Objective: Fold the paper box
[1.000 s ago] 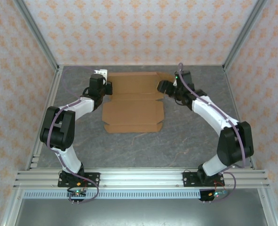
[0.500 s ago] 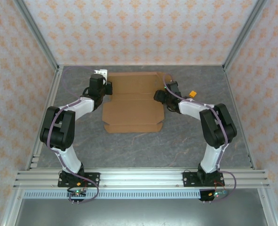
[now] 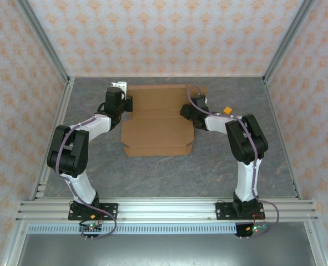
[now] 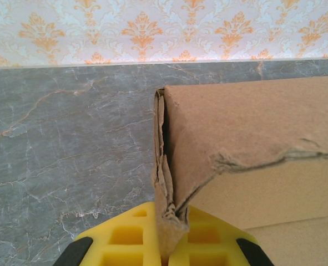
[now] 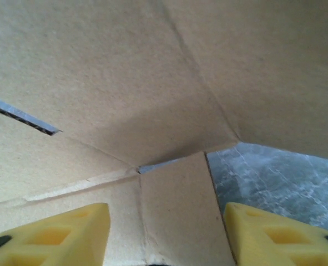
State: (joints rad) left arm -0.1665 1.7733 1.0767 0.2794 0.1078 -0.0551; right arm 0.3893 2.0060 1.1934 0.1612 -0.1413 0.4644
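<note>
The paper box (image 3: 158, 119) is a partly folded brown cardboard sheet with creases and flaps, lying at the back middle of the table. My left gripper (image 3: 127, 103) is at its left edge. In the left wrist view that gripper (image 4: 172, 213) is shut on a crumpled, raised side flap of the box (image 4: 252, 122). My right gripper (image 3: 185, 111) is at the box's right edge. In the right wrist view it (image 5: 166, 213) stands open, its yellow fingers (image 5: 75, 227) apart on either side of a flat cardboard flap (image 5: 175, 205), under a raised panel (image 5: 125, 72).
A tiny orange piece (image 3: 227, 112) lies on the grey table (image 3: 152, 172) just behind my right arm. The small white piece by the back left corner of the box is part of my left gripper. Patterned walls close in the back and sides.
My right gripper has moved left and lower to the box's right edge, with its arm folding in. The left arm and the box have stayed put.
</note>
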